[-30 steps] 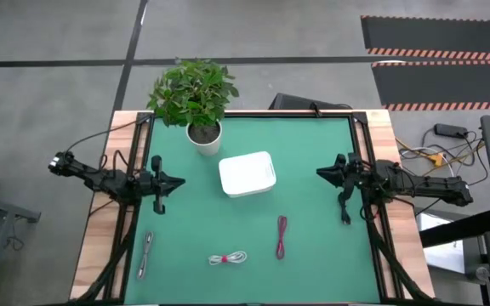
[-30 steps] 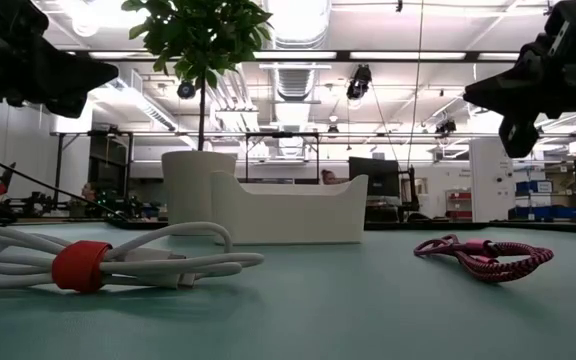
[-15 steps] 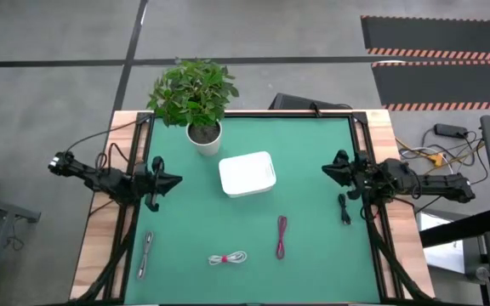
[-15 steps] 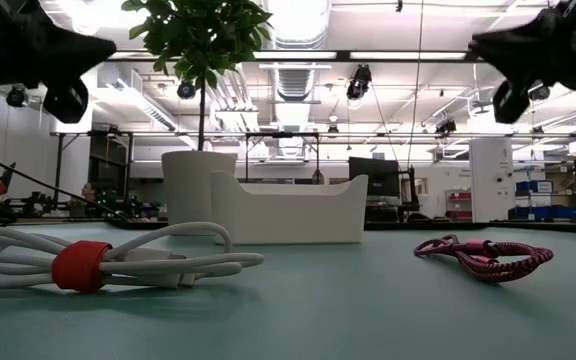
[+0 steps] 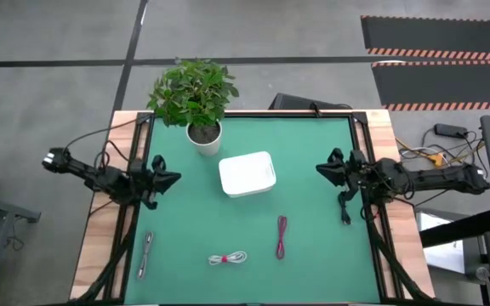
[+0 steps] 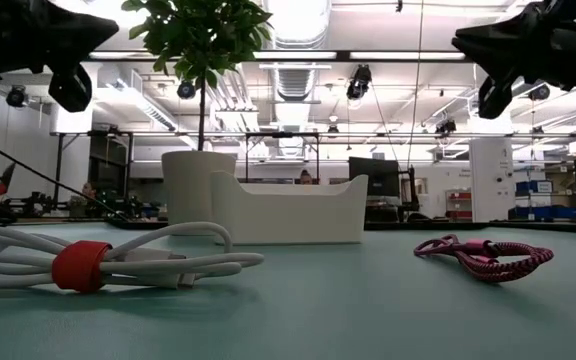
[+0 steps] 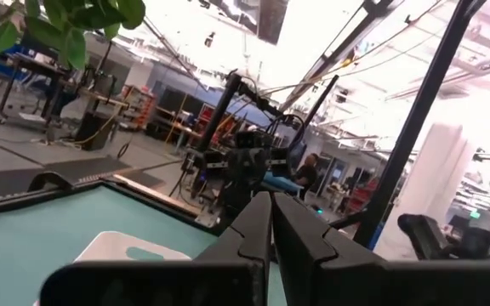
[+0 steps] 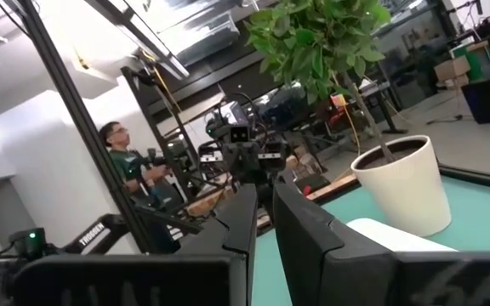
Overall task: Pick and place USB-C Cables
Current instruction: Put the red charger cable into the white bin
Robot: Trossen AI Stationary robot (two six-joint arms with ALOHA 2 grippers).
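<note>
From my seat I see nothing picked up yet: all 4 USB-C cables lie loose on the green tabletop (image 5: 313,153), 3 along its near edge and a black one at the right edge, by the right claw. The silver-grey cable (image 5: 145,253) is at the left, its long axis running near-to-far. The white cable with the red tie (image 5: 228,257) sits in the middle, lying crosswise. The dark red cable (image 5: 281,236) is to the right of centre, also running near-to-far.

The left claw (image 5: 170,178) hangs above the tabletop's left edge with its fingers pressed together and nothing in them; the left wrist view shows the 2 fingers touching. The right claw (image 5: 323,169) hangs above the right edge, fingers almost together with only a thin slit between them, also empty.

The white bin (image 5: 247,173) sits between the 2 claws, beside the potted plant (image 5: 196,102).

The relation I care about: the dark red cable lies toward me and inboard from the right claw, and that arm is clearly the nearer one to it. The silver-grey cable lies nearly straight toward me from the left claw, so that arm suits it. The white one is about midway between the two arms. For either near-to-far cable, I judge the claw should spread and straddle it across the short width.
</note>
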